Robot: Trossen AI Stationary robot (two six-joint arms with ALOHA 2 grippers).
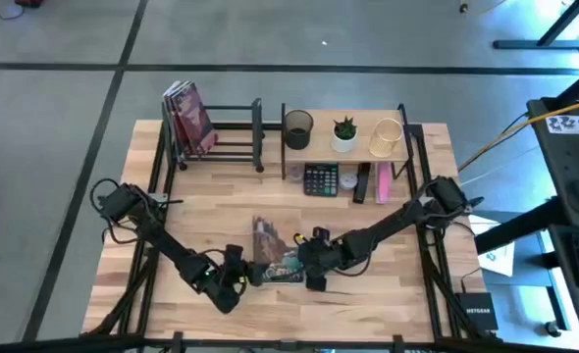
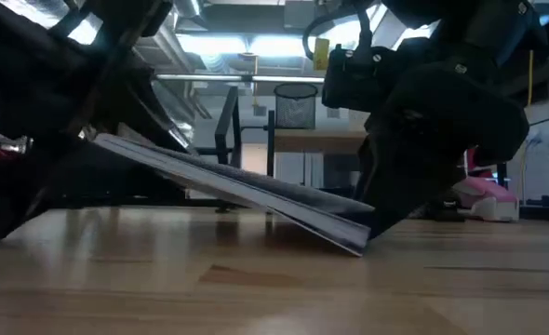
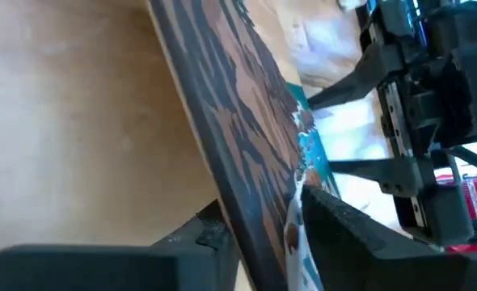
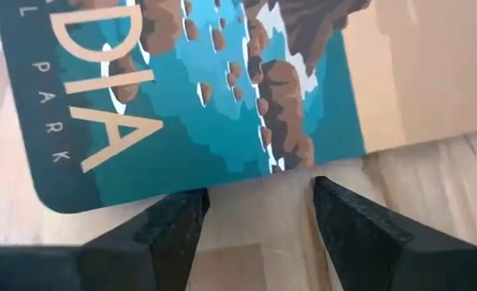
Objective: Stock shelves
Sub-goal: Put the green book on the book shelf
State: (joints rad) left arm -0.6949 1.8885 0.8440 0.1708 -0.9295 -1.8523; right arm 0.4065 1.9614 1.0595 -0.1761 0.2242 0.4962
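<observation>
The worktop [image 1: 388, 245] carries the black book rack [image 1: 233, 137] and light-wood shelf [image 1: 353, 147] along its far edge, bare wood ahead. Near the front, a teal-covered book [image 1: 275, 257] tilts, one edge raised; the left claw [image 1: 238, 277] clamps it, the right claw [image 1: 314, 267] spreads wide beside it

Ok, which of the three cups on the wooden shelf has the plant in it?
The white pot in the middle, with green leaves above its rim. The black mesh cup to its left and the gold wire cup to its right show no plant.
</observation>
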